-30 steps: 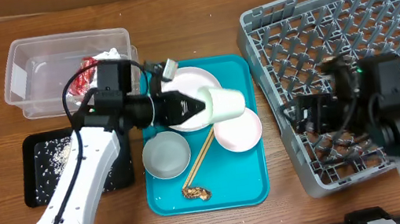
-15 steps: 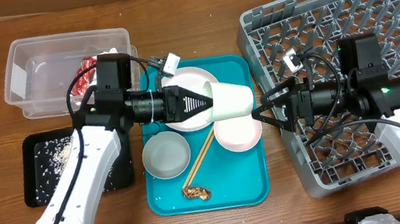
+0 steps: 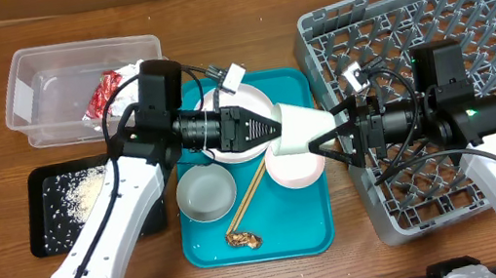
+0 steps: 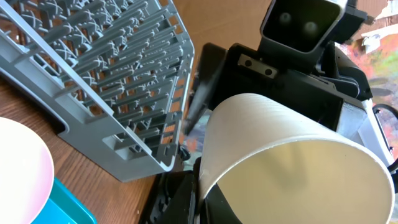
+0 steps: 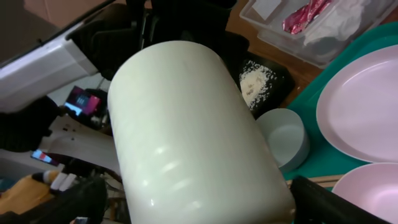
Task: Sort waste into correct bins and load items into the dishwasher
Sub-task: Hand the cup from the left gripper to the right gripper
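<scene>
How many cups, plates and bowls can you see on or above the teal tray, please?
Cups: 1, the white cup, held above the teal tray by the left gripper.
Plates: 2, a large plate and a small pink plate.
Bowls: 1, the grey bowl.
Total: 4.

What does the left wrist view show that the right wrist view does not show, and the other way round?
Only the left wrist view shows the gray dish rack and the black body of the right arm. Only the right wrist view shows the clear bin with a red wrapper, the black tray with white crumbs, the gray bowl and the large pink plate. Both show the white cup, held on its side, and a part of the teal tray.
</scene>
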